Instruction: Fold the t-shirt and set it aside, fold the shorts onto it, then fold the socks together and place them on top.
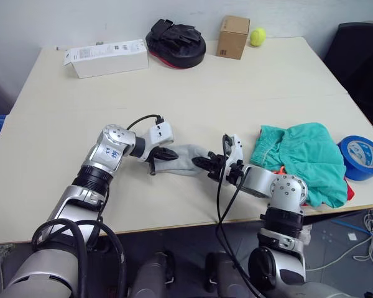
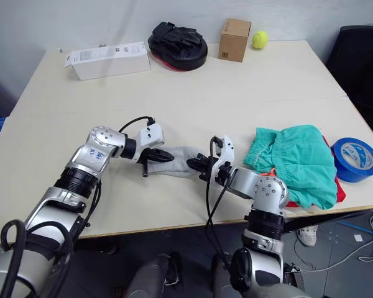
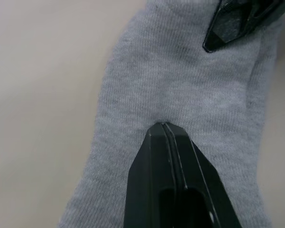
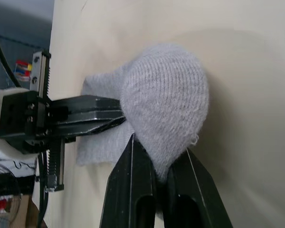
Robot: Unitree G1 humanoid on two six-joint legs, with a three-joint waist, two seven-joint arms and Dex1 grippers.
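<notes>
The robot is working on the last job, the socks [image 1: 188, 159], and the two big clothes look done. The shorts [image 1: 304, 160] are lying in a soft heap near the right front corner of the table [image 1: 193, 87], and a little of the t-shirt [image 1: 349, 192] is peeking out red from under them, so they are sitting on it. The socks are lying flat near the front edge, between the two arms and well apart from the pile. The left gripper [image 1: 166, 155] is pressing on one end with its fingers squeezed together. The right gripper [image 4: 164, 164] is pinching the rounded sock end and lifting it a bit. I think the socks still need folding over and carrying onto the shorts. The front edge is close, so a sock could slip off. A roll of blue tape [image 1: 362, 158] is sitting just beside the pile. The wide middle of the table is giving lots of room to move.
</notes>
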